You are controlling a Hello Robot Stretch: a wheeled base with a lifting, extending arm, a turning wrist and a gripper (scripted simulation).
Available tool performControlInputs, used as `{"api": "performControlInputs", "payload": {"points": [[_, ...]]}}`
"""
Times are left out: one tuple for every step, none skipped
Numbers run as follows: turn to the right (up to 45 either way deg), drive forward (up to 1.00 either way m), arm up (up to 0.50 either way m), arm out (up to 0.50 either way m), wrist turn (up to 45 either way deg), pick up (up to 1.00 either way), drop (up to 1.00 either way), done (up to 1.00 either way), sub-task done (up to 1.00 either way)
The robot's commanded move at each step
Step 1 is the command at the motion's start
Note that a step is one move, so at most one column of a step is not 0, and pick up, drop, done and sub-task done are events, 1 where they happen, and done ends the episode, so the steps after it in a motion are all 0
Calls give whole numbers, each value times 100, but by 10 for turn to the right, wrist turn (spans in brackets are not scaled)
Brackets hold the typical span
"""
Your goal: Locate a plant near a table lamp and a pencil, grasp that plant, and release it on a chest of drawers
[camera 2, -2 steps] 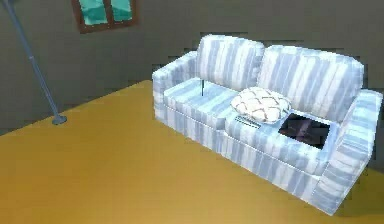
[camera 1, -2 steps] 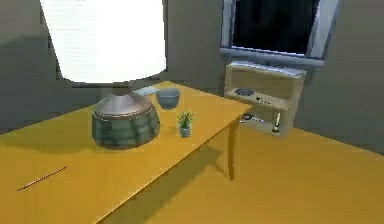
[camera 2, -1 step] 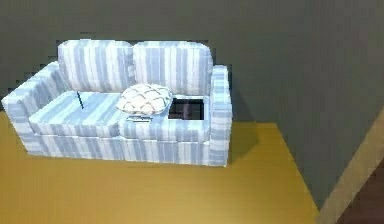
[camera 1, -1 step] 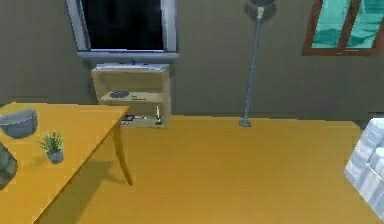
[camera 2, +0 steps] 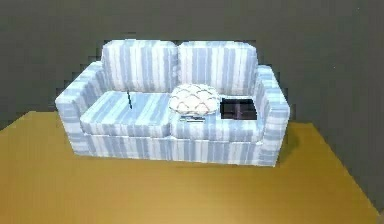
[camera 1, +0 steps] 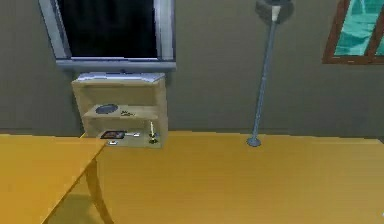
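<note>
Table corner (camera 1: pixel 40 170), then shelf unit (camera 1: pixel 120 105) ahead; striped sofa (camera 2: pixel 110 120) arm-side.

1. This is a living room in a home.
2. A striped sofa (camera 2: pixel 140 115) with a cushion (camera 2: pixel 196 98) stands against a dark wall.
3. A television (camera 1: pixel 105 28) sits on a low wooden shelf unit (camera 1: pixel 78 100) holding small items.
4. A floor lamp (camera 1: pixel 264 80) stands beside it, near a framed window (camera 1: pixel 362 30).
5. A wooden table (camera 1: pixel 40 170) corner shows over the yellow-brown floor (camera 1: pixel 250 185).
</note>
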Motion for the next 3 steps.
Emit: {"api": "performControlInputs", "payload": {"points": [[-450,0,0,0,0,0,0,0,0],[-450,0,0,0,0,0,0,0,0],[-450,0,0,0,0,0,0,0,0]]}}
